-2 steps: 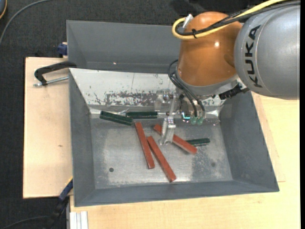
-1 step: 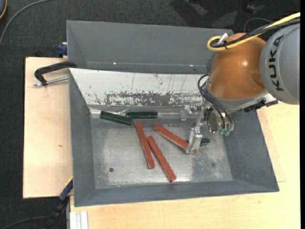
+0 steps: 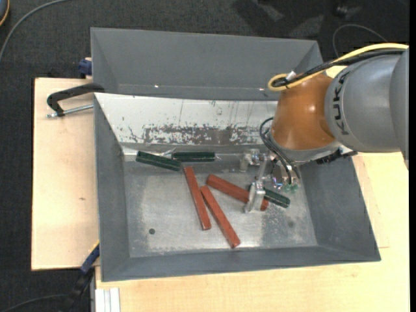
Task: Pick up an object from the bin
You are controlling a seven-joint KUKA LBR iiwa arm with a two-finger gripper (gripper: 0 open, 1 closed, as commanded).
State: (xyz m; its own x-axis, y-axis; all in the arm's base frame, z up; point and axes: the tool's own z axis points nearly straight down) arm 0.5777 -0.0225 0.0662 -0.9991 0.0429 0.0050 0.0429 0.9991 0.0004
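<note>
**Gripper low among the bars, grasp unconfirmed**

I am watching the gripper [image 3: 258, 197] sitting down near the floor of the bin [image 3: 195, 64], under the orange cover [image 3: 302, 116]. I cannot tell whether it is open or closed, or whether it has hold of anything.

The likeliest pick is a short red-brown bar [image 3: 227, 187]. It is lying with one end right at the gripper and running away toward the view's left. A small dark green bar [image 3: 279, 200] is lying just beside the gripper on the opposite side. Further out to the view's left, two longer red-brown bars [image 3: 196, 199] [image 3: 220, 216] are lying side by side. Well beyond the gripper, along the back wall, two more dark green bars [image 3: 159, 161] [image 3: 194, 155] are resting.

I am worrying about an end-on grip. A bar caught only at its tip may pivot and drop on the lift. With the green bar so near, the gripper may also pinch both things, or nudge one away.

I am reading part of "KUKA" [image 3: 338, 99] on the grey arm [image 3: 370, 103]. I am seeing no writing on the bars.
</note>
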